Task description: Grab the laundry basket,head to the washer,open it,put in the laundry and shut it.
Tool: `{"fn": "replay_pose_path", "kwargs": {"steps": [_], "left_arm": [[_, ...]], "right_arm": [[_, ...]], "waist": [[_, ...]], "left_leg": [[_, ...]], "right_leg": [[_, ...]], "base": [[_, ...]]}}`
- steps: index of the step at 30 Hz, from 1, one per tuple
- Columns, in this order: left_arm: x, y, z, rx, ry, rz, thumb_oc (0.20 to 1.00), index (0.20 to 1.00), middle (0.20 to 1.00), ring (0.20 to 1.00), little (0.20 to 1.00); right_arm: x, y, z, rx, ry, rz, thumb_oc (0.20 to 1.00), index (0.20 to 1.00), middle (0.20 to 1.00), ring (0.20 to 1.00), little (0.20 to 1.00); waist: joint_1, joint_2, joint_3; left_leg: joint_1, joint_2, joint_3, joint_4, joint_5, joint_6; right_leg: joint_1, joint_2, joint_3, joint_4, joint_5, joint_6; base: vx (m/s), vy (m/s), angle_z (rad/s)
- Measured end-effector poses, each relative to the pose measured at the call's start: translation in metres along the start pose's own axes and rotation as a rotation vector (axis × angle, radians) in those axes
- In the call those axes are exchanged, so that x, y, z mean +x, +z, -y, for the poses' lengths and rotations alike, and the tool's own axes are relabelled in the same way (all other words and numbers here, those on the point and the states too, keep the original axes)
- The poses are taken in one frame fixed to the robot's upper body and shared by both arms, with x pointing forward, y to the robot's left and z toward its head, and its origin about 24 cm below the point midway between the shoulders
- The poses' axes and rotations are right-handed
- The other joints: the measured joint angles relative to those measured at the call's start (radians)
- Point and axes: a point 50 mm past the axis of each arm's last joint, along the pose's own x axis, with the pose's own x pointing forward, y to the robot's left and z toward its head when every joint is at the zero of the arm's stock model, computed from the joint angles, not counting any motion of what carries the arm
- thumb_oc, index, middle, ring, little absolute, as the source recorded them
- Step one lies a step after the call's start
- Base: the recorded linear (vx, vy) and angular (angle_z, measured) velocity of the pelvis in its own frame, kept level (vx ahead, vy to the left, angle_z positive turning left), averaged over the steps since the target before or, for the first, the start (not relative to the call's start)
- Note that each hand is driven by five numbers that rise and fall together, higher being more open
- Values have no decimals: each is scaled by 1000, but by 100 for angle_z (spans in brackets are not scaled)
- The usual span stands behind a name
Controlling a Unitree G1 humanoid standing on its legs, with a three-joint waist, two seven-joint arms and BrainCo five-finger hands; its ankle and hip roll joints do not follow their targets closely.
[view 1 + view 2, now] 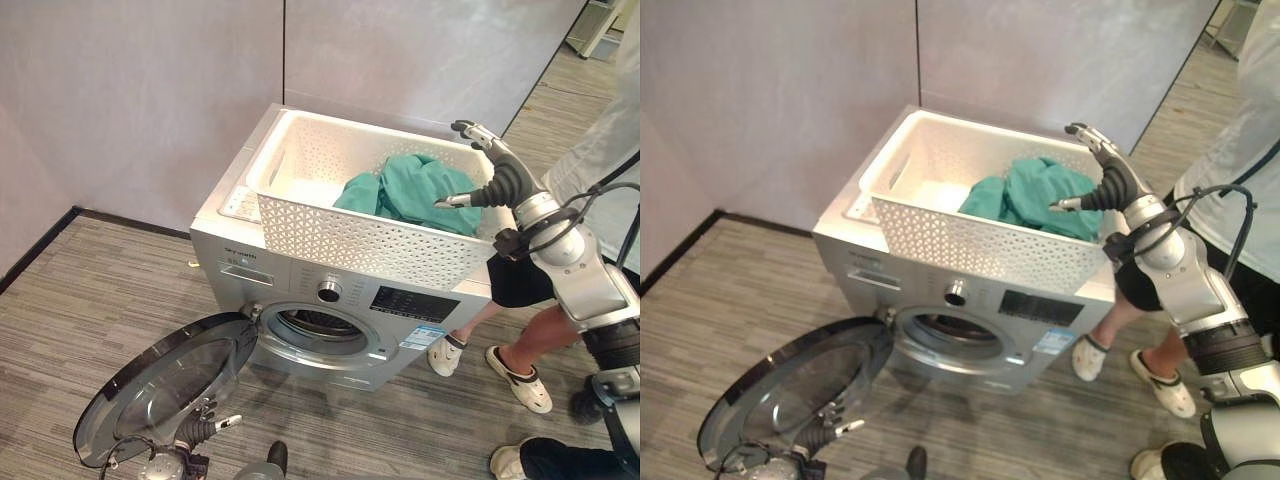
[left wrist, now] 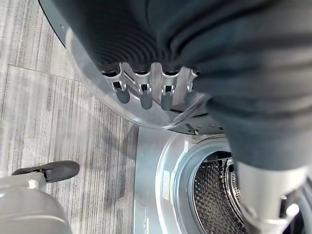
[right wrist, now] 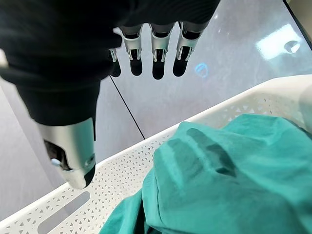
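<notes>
Atop washer [image 1: 300,290] w/ door [image 1: 165,385] open: white basket [image 1: 330,240] w/ teal laundry [image 1: 415,190]; right hand [image 1: 490,165] spread above, holding nothing; left hand [image 1: 205,428] relaxed by door

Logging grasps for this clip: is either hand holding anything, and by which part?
Nothing is held. The right hand hovers open above the teal laundry; the left hand is open by the washer door.

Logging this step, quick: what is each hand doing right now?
Left hand: open, holding nothing, by the open washer door.
Right hand: open, empty, over the teal laundry in the basket.
</notes>
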Motion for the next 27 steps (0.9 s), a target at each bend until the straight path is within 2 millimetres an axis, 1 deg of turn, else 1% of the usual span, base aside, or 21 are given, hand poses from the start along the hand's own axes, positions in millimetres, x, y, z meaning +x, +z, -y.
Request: {"fn": "replay_pose_path", "kwargs": {"steps": [8, 9, 10, 11, 13, 15, 18, 22, 25, 27], "left_arm": [[2, 3, 0, 37, 0, 8, 1000, 1000, 1000, 1000, 1000], [1, 3, 0, 37, -1, 6, 1000, 1000, 1000, 1000, 1000], [2, 4, 0, 38, -1, 8, 1000, 1000, 1000, 1000, 1000], [2, 5, 0, 39, -1, 10, 1000, 1000, 1000, 1000, 1000], [3, 5, -1, 40, 0, 12, 1000, 1000, 1000, 1000, 1000], [3, 7, -1, 41, -1, 16, 1000, 1000, 1000, 1000, 1000], [4, 7, -1, 41, 0, 16, 1000, 1000, 1000, 1000, 1000], [4, 7, 0, 43, -3, 13, 1000, 1000, 1000, 1000, 1000], [4, 4, 2, 57, -14, 2, 1000, 1000, 1000, 1000, 1000], [3, 0, 2, 63, -17, -18, 1000, 1000, 1000, 1000, 1000]], "right_arm": [[0, 0, 1, -3, 1, 1, 1000, 1000, 1000, 1000, 1000], [3, 1, 0, -35, 31, 4, 1000, 1000, 1000, 1000, 1000], [8, 3, 4, -106, 86, 5, 1000, 1000, 1000, 1000, 1000], [14, 9, 13, -154, 90, 23, 1000, 1000, 1000, 1000, 1000], [21, 17, 21, -199, 93, 48, 1000, 1000, 1000, 1000, 1000], [24, 20, 27, -217, 79, 54, 1000, 1000, 1000, 1000, 1000], [24, 20, 27, -222, 81, 54, 1000, 1000, 1000, 1000, 1000], [24, 14, 27, -248, 90, 28, 1000, 1000, 1000, 1000, 1000], [24, 11, 26, -285, 108, 12, 1000, 1000, 1000, 1000, 1000], [24, 8, 23, -316, 129, 0, 1000, 1000, 1000, 1000, 1000]], "waist": [[0, 0, 0], [-2, 0, -1], [-2, 1, -1], [-3, -1, -3], [-3, -2, -3], [-2, -6, -6], [-2, -8, -7], [-3, -14, -11], [-3, -21, -17], [-3, -32, -24]], "left_leg": [[0, 0, 0, 0, 2, 2], [1, -1, 0, 0, 2, 2], [1, -1, 1, 0, 2, 2], [2, 0, 1, 0, 2, 2], [3, 0, 3, 0, 2, 3], [7, -1, 3, 0, 2, 3], [17, -1, 4, 0, 0, 2], [19, -2, 5, 0, -2, 0], [19, -2, 6, 0, -2, 0], [19, -2, 6, 0, -3, 1]], "right_leg": [[0, 0, 0, 0, 0, 0], [1, -1, 0, 0, 0, 0], [1, -1, 0, 0, 0, 0], [1, 0, 0, 0, 0, 1], [1, -1, 2, 0, 1, 1], [4, -1, 2, 0, 1, 1], [14, -2, 2, 0, 0, 2], [16, -3, 4, 0, -1, 4], [16, -3, 4, 0, -1, 5], [15, -4, 5, 0, -1, 5]], "base": [[0, 0, 0], [0, 0, 0], [0, 0, 0], [0, 0, 0], [0, 0, 0], [0, 0, 0], [0, 0, 0], [0, 0, 0], [0, 0, 0], [0, 0, 0]]}}
